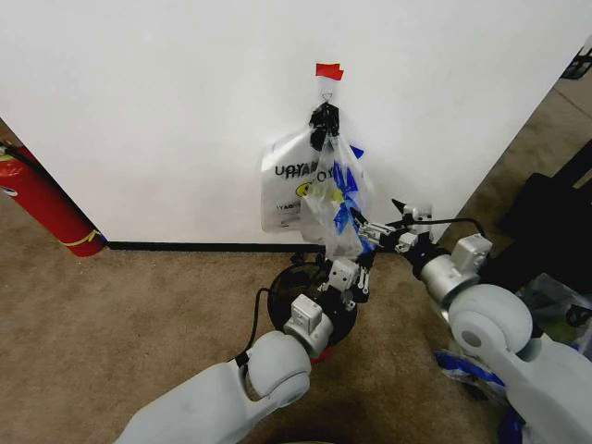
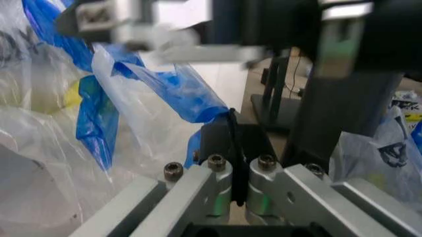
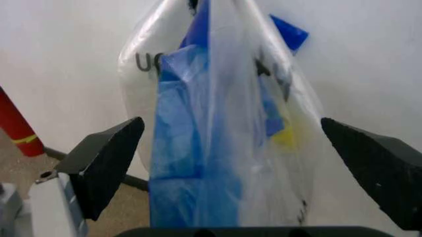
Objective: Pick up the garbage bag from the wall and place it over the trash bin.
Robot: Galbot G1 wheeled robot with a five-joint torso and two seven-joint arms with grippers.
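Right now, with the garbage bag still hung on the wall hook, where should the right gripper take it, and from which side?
Probably the blue gathered strip of the garbage bag, from the front, facing the wall. The bag hangs straight, centred between the open right gripper fingers. The left gripper is already shut on a blue fold lower down.

Left pincer (image 1: 356, 264) clamped shut; right pincer (image 3: 231, 148) spread wide, both arms extended.

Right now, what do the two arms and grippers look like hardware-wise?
Both arms have smooth white rounded shells with silver-grey wrist blocks. The left gripper has silver linkage bars, hex bolts and black finger pads. The right gripper has black wedge-shaped fingers, and a thin black cable arcs over its wrist.
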